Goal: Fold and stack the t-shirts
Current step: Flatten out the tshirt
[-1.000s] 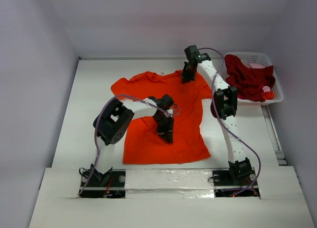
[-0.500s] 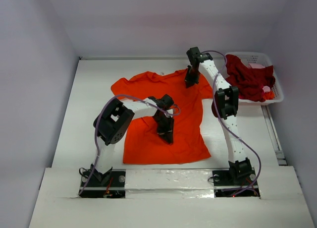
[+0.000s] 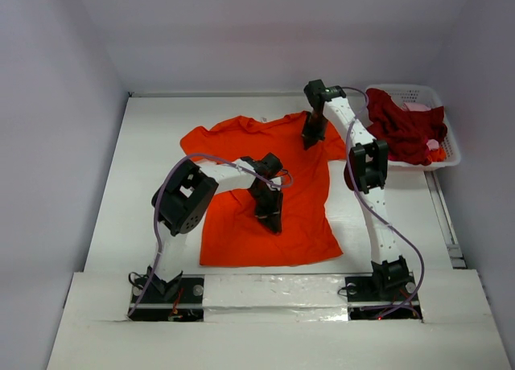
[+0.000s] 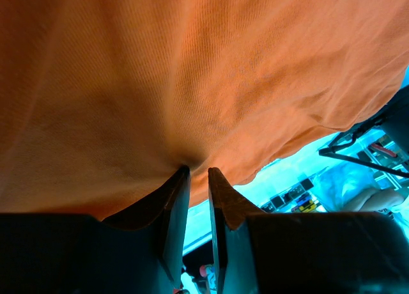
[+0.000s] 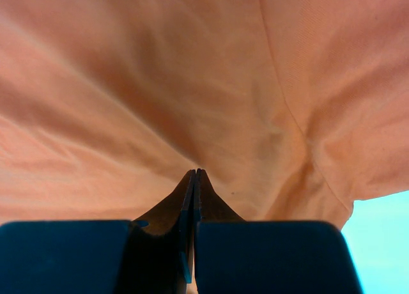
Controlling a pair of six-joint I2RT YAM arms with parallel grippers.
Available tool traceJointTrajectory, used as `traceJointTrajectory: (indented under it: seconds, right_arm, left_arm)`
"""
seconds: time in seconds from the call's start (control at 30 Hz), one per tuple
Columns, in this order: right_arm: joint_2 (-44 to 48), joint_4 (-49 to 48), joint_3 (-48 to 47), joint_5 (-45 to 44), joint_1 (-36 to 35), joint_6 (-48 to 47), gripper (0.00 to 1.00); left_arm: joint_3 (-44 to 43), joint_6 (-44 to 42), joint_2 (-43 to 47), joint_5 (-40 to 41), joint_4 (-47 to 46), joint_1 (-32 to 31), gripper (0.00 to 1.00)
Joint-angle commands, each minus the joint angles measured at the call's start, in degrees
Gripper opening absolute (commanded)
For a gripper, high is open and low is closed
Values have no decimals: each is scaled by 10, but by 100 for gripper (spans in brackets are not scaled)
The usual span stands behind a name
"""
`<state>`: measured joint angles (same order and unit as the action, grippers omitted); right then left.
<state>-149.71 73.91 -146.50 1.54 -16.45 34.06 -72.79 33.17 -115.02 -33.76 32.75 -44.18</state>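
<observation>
A bright orange-red t-shirt [image 3: 302, 201] lies spread flat on the white table, collar toward the far side. My left gripper [image 3: 272, 223] points down on its lower middle. In the left wrist view its jaws [image 4: 198, 169] stand a narrow gap apart, with a pucker of the orange cloth [image 4: 192, 83] gathered at the tips. My right gripper [image 3: 310, 141] rests on the shirt near the collar and right shoulder. Its jaws [image 5: 195, 170] are fully together, tips against the cloth [image 5: 160, 83]. A dark crimson t-shirt [image 3: 406, 129] is heaped in the basket with a bit of pink cloth [image 3: 417, 107].
The white lattice basket [image 3: 452, 154] stands at the far right of the table. A dark red patch [image 3: 347, 177] shows beside the right arm's elbow. Walls close the table at the left, back and right. Both arm bases sit at the near edge.
The right gripper has slid a little to the right and toward me across the shirt's shoulder. The left arm has stayed where it was.
</observation>
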Motion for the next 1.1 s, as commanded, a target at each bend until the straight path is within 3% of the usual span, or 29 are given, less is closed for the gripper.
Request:
traceJointTrajectory:
  seconds: [0.0, 0.7, 1.07]
  right_arm:
    - [-21, 26, 1, 7, 9, -13, 0]
    - [35, -19, 120, -11, 30, -9, 0]
    - [85, -56, 217, -44, 47, -24, 0]
  left_arm:
    - [3, -22, -14, 47, 24, -4, 18]
    - [8, -35, -28, 47, 27, -4, 19]
    - [136, -39, 37, 49, -2, 8, 19]
